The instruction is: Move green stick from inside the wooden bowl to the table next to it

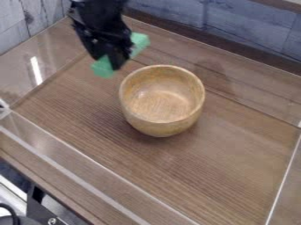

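- Found no readable text, label, brand, number or sign anywhere in view.
- Looked over the wooden bowl (pixel 163 99): bare grain only, no marking.
- Checked the green stick (pixel 121 53): plain colour, no print.
- Scanned the table (pixel 223 167) and its clear walls (pixel 70 180): nothing written.
- Saw no lettering on the black gripper (pixel 108 46).
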Motion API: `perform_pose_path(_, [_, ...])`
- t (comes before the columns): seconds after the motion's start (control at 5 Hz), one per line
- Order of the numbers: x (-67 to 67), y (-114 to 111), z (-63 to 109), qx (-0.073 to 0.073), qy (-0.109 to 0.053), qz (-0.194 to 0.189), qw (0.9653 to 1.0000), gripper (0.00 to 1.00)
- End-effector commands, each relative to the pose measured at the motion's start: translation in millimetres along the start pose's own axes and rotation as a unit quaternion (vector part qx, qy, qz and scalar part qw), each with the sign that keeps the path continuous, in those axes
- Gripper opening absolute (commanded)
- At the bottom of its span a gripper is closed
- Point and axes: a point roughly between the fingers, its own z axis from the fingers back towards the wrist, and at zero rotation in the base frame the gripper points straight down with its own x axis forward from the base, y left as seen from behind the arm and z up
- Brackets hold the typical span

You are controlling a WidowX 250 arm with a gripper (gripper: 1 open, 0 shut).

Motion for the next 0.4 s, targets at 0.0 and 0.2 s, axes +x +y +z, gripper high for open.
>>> perform_pose_path(0.0, [16.0, 39.6, 9.2, 0.028, -0.016, 0.025, 0.9992, 0.00])
perform_pose_path(0.2, [22.6, 62.5, -8.1, 0.037, -0.007, 0.044, 0.9983, 0.00])
